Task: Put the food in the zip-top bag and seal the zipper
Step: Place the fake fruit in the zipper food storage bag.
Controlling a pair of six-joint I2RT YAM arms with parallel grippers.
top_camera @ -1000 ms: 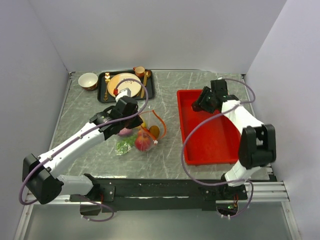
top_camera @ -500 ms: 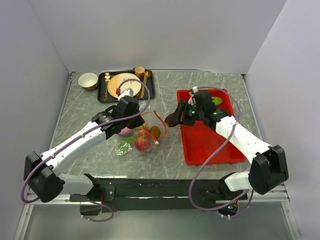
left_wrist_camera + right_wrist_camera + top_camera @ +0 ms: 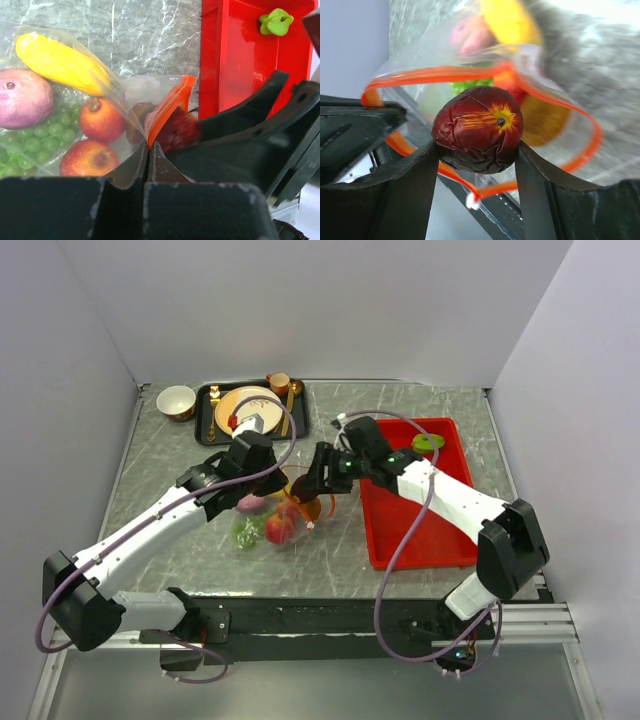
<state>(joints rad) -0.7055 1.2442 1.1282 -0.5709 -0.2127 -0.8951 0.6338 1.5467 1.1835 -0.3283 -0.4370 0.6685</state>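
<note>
The right gripper [image 3: 477, 148] clamped a wrinkled, dark purple-red toy fruit [image 3: 476, 125] between its two black fingers, jaws part-way apart around the rounded piece, and held it at the gaping mouth of the zip-top bag [image 3: 127, 87] near the middle of the grey marbled table [image 3: 400, 405]. The left gripper [image 3: 148, 156], jaws pressed together, pinched the thin orange-red zipper [image 3: 170, 107], holding the bag's mouth up in a loop. Inside the crinkled clear plastic lay a smooth yellow oblong piece [image 3: 60, 62], a pink-purple onion-shaped piece [image 3: 22, 97], a knobbly green grape bunch [image 3: 35, 142] and two glossy red apples [image 3: 102, 120]. At 3 o'clock from the bag sat the rectangular red tray [image 3: 430, 530], with a lobed green piece [image 3: 276, 21] at its far end. At 11 o'clock from the bag, a black tray [image 3: 300, 420] carried a round cream plate [image 3: 240, 400]; a cream bowl [image 3: 176, 400] stood just beside it at 9 o'clock.
</note>
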